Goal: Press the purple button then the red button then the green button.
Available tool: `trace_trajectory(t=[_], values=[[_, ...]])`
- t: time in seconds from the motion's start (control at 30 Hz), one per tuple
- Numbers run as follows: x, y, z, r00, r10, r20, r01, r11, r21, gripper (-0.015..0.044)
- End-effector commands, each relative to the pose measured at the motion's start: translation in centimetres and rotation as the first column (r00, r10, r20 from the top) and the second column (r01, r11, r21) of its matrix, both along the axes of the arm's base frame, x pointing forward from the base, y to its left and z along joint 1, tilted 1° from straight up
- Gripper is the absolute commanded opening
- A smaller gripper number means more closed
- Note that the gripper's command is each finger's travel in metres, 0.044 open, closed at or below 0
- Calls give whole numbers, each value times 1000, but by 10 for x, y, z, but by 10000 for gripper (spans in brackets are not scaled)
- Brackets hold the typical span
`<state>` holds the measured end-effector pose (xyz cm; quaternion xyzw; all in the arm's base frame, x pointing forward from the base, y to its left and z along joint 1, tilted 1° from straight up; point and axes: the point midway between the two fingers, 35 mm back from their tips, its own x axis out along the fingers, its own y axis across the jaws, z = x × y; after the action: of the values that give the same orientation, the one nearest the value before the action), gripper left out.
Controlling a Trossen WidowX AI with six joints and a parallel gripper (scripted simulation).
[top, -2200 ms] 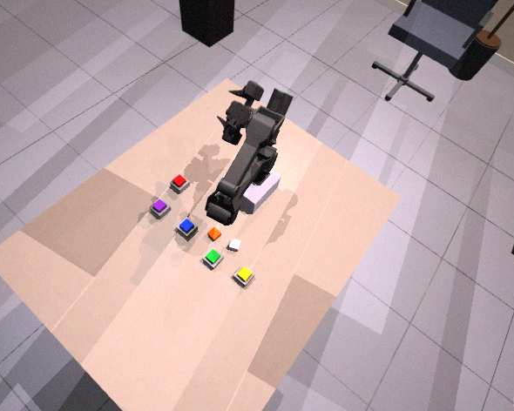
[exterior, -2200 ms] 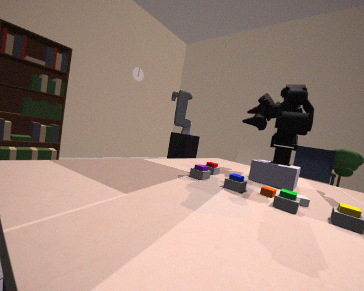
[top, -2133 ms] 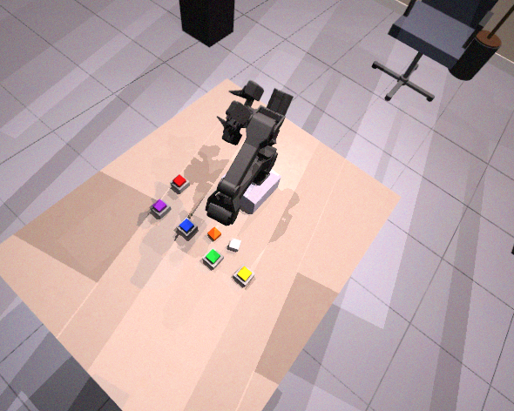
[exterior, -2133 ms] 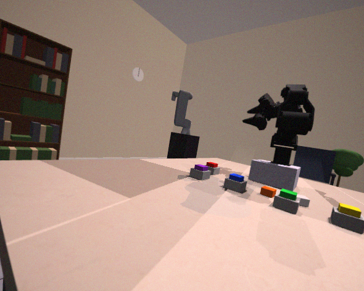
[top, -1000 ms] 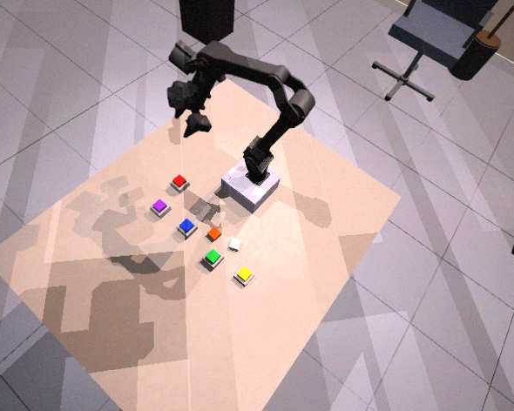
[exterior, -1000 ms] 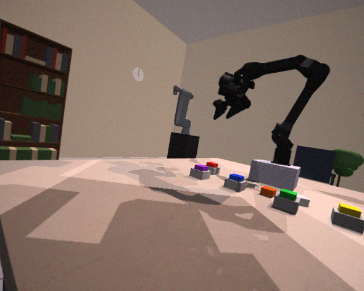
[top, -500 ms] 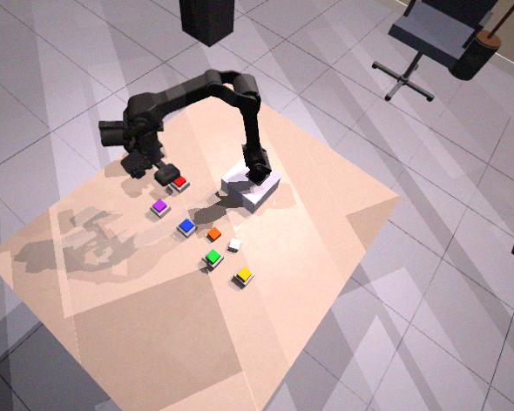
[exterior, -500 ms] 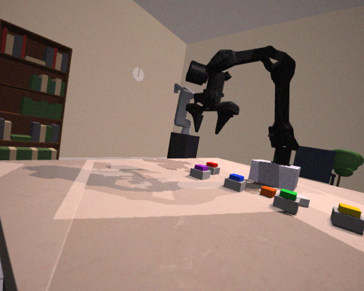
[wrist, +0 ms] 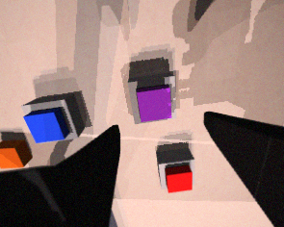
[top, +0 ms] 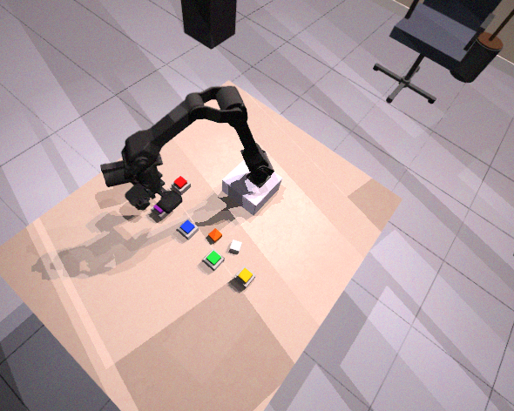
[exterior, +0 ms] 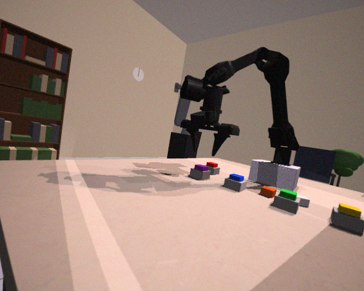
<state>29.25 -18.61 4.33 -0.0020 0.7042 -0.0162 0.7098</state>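
Black gripper (exterior: 208,142) hangs above the purple button (exterior: 201,168), its 2 fingers spread wide, empty; the red button (exterior: 211,164) sits just beside.
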Motion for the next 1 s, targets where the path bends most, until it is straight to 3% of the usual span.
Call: trace_trajectory(t=[0.0, 0.17, 0.97], values=[[0, 0, -14, 1000, -3, 0, 3, 1000, -6, 138], [0, 0, -14, 1000, -3, 0, 3, 1000, -6, 20], [0, -1, -32, 1000, -3, 0, 3, 1000, -6, 20]])
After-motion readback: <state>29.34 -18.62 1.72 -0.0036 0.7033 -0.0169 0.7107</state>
